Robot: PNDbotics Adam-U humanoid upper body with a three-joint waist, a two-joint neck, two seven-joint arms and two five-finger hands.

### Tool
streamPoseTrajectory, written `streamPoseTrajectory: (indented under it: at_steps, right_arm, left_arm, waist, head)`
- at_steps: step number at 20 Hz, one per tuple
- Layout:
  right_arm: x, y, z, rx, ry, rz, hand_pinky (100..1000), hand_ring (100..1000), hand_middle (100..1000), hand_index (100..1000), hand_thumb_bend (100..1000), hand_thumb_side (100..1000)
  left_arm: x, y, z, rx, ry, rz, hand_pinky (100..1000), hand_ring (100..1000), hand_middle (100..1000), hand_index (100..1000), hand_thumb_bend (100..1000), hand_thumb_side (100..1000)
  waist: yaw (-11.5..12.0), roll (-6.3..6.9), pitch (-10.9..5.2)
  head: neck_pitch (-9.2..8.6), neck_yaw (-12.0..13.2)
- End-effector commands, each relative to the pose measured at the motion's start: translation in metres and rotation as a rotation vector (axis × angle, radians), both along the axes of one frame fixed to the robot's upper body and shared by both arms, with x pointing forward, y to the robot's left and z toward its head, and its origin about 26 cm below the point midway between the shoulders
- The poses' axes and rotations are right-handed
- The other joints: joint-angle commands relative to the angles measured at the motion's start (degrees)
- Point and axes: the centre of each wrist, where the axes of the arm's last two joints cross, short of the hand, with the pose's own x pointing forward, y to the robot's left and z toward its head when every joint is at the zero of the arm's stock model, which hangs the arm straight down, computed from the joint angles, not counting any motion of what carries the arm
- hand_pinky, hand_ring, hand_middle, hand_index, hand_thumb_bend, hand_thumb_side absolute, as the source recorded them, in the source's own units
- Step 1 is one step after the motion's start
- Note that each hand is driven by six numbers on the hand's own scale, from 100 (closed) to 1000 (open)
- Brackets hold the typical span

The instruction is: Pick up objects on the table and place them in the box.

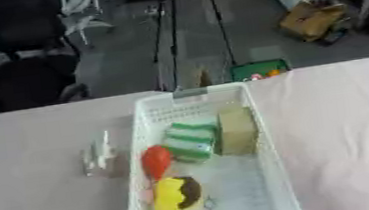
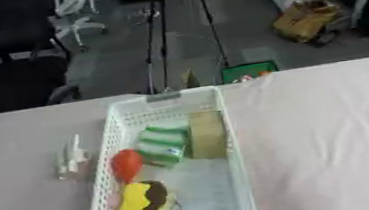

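The white basket point(image 1: 270, 167) stands lengthwise on the pale tablecloth point(image 1: 349, 127) and holds four things: a green-and-white striped packet point(image 1: 190, 141) touching a tan block point(image 1: 237, 131) at the far end, a red rounded piece point(image 1: 156, 161) against the left wall, and a yellow toy with a dark patch point(image 1: 177, 195) nearest the camera. Just beside the basket's left wall, out on the cloth, stands a small clear object point(image 1: 99, 155). Neither robot hand shows in either view, so their state cannot be told.
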Motion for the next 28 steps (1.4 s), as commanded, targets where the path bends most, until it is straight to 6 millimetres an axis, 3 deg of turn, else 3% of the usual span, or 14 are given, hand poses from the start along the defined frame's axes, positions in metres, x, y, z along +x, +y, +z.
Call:
streamPoseTrajectory:
  at_steps: [1, 8, 13, 14, 15, 28]
  right_arm:
    - [-0.004, -0.001, 0.010, -0.031, -0.023, 0.001, 832, 899, 846, 828, 100, 1000]
    - [-0.003, 0.000, 0.010, -0.033, -0.020, 0.006, 832, 899, 846, 828, 100, 1000]
    - [-0.003, 0.001, 0.011, -0.034, -0.017, 0.011, 833, 899, 845, 827, 100, 1000]
    - [-0.003, 0.002, 0.011, -0.034, -0.017, 0.013, 833, 899, 845, 827, 100, 1000]
    - [-0.003, 0.002, 0.011, -0.035, -0.017, 0.015, 833, 899, 845, 827, 100, 1000]
    - [-0.002, 0.003, 0.011, -0.044, -0.003, 0.023, 834, 900, 844, 826, 100, 1000]
  left_arm:
    - [-0.002, 0.000, 0.018, 0.130, 0.108, 0.009, 967, 972, 932, 1000, 449, 1000]
    - [0.009, 0.004, 0.019, 0.255, 0.370, 0.007, 1000, 1000, 974, 1000, 522, 1000]
    - [0.016, 0.005, 0.020, 0.344, 0.458, 0.005, 895, 956, 956, 1000, 598, 1000]
    - [0.018, 0.005, 0.019, 0.356, 0.489, 0.001, 911, 962, 957, 1000, 600, 1000]
    - [0.020, 0.005, 0.018, 0.365, 0.519, -0.005, 987, 991, 965, 1000, 603, 1000]
    - [0.042, 0.014, 0.034, 0.537, 0.727, -0.034, 1000, 1000, 996, 1000, 692, 1000]
  waist:
    - [-0.1, 0.09, -1.36]
    - [-0.4, 0.23, -1.39]
    - [-0.4, 0.39, -1.39]
    - [-0.4, 0.41, -1.39]
    - [-0.5, 0.43, -1.39]
    - [-1.0, 1.03, -1.66]
  head:
    - [-0.67, 0.3]
    - [-1.38, 0.6]
    - [-1.50, 0.7]
    - [-1.52, 0.7]
    - [-1.56, 0.8]
    - [-0.62, 1.4]
